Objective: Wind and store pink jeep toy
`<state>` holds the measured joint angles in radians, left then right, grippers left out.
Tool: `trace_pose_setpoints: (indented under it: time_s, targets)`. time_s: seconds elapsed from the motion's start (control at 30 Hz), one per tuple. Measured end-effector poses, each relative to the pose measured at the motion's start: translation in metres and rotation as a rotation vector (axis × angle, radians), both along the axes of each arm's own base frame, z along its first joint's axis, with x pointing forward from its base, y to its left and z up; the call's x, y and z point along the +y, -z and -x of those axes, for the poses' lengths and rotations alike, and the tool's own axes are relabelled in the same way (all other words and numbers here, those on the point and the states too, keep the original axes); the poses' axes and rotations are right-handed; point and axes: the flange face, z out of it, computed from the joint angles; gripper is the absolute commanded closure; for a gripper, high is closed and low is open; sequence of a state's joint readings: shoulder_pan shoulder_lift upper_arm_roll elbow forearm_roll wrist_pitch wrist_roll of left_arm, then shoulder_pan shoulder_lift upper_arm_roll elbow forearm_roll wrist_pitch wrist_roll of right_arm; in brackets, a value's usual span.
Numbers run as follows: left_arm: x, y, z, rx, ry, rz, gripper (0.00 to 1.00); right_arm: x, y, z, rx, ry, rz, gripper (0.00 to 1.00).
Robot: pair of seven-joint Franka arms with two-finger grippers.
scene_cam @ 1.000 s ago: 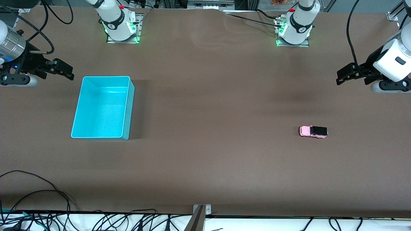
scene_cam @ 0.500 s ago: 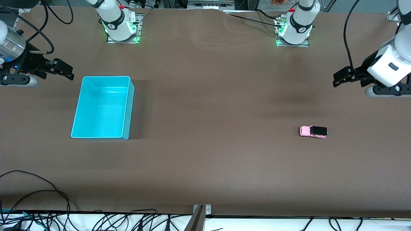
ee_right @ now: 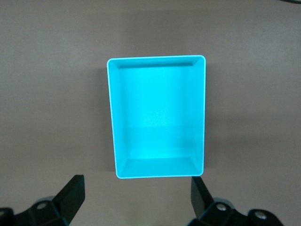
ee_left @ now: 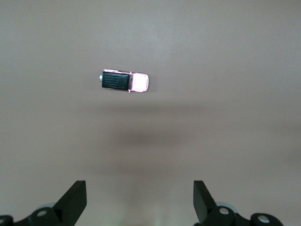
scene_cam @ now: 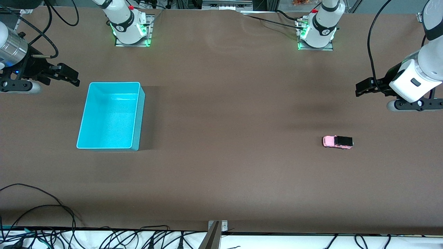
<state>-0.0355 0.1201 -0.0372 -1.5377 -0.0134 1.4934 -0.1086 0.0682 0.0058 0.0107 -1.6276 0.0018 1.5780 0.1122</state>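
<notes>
A brown table [scene_cam: 221,103] fills the front view, with tangled black cables [scene_cam: 52,235] along its nearest edge on a white strip. On the bare surface, toward the left arm's end, the pink jeep toy [scene_cam: 337,141] stands on its wheels, its black roof panel turned toward that end. Well apart from it, toward the right arm's end, sits the cyan bin [scene_cam: 110,116], open and holding nothing.

The left gripper [scene_cam: 361,89] hangs over bare table at the left arm's end, its white wrist sloping down, apart from the toy. The right gripper [scene_cam: 71,74] hangs over the table beside the bin; that arm waits.

The left wrist view adds what the front view hides: its two fingers [ee_left: 75,200] stand wide apart with nothing between them, the toy [ee_left: 124,81] lying ahead past a soft shadow. The right wrist view shows that pincer spread wide too [ee_right: 136,197], and the bin's [ee_right: 157,117] interior bare.

The two arm bases [scene_cam: 129,26] glow green at the table's farthest edge.
</notes>
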Motion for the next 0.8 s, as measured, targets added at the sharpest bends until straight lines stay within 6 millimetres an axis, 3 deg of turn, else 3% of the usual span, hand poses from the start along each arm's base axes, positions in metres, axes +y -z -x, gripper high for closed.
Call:
trace_pose_setpoints:
  time_s: [0.4, 0.8]
  targets:
    - [0.000, 0.020, -0.008, 0.035, 0.001, -0.001, 0.00, 0.000, 0.000, 0.000, 0.000, 0.000, 0.000, 0.00]
    - [0.003, 0.023, -0.008, 0.040, -0.004, 0.007, 0.00, 0.000, 0.000, 0.000, 0.000, 0.000, 0.000, 0.00]
